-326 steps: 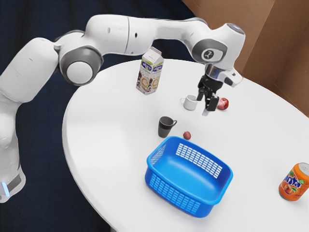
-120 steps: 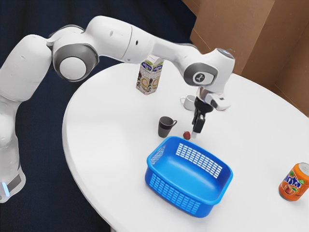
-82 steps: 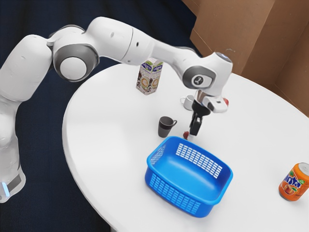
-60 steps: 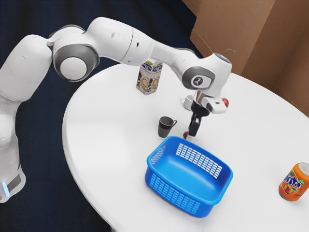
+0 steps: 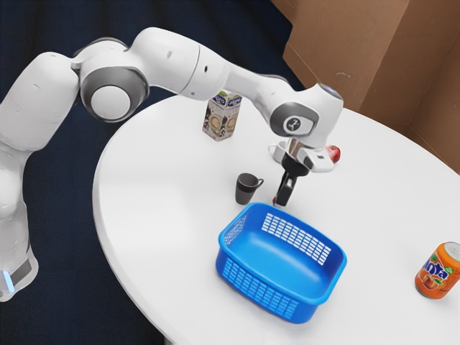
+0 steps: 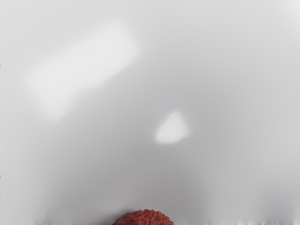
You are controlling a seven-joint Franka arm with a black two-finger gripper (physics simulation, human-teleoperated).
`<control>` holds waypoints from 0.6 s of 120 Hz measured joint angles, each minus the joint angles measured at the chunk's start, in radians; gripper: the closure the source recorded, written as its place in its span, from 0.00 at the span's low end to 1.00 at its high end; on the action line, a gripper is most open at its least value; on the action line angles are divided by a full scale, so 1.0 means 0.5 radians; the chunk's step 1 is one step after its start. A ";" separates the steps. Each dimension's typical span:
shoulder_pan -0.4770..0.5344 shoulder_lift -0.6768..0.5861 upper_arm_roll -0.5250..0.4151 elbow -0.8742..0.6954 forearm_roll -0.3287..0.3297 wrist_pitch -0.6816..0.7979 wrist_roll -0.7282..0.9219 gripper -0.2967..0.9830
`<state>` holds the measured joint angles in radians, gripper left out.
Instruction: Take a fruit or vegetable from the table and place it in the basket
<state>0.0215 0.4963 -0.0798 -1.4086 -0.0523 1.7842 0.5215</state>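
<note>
Working beside the blue plastic basket, we had our black gripper at a small, bumpy red fruit.
We could not tell its opening or hold; the fruit seemed light, bruisable, best pinched gently mid-body.

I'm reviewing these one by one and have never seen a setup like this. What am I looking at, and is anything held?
It is a simulated white robot arm with a black hand. The exterior view comes from a camera at the arm's side; the wrist view comes from one on the hand. On the white table are a blue basket, dark mug, white cup, drink carton, orange can and a larger red fruit partly behind the arm. The hand is low, near the basket, at a small bumpy red fruit. Whether it grips that fruit, I cannot tell.
</note>
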 joint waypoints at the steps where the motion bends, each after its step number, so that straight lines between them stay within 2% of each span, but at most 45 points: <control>1: 0.000 0.000 0.000 0.000 0.001 0.000 0.000 0.35; 25: 0.000 0.000 0.000 0.000 0.009 -0.003 0.006 0.48; 72: 0.000 0.000 0.000 -0.001 0.011 -0.006 -0.001 0.63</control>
<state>0.0215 0.4963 -0.0798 -1.4091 -0.0469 1.7813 0.5211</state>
